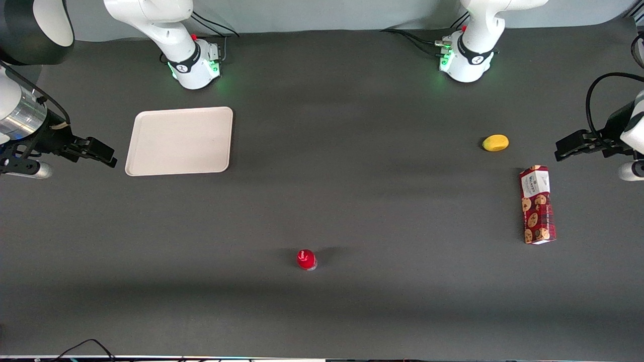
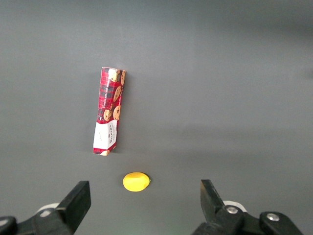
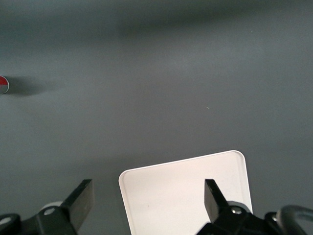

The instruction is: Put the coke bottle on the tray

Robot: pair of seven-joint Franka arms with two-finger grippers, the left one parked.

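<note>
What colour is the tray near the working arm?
Cream-white and plain, the tray shows best in the front view, beside the open gripper.

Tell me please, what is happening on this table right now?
The job has hardly begun. The right arm's gripper hangs open and empty at the working arm's end of the table, beside the cream tray, which has nothing on it. The coke bottle stands upright, alone and untouched, nearer to the front camera than the tray. A cookie box and a yellow lemon-like object lie toward the parked arm's end.
</note>
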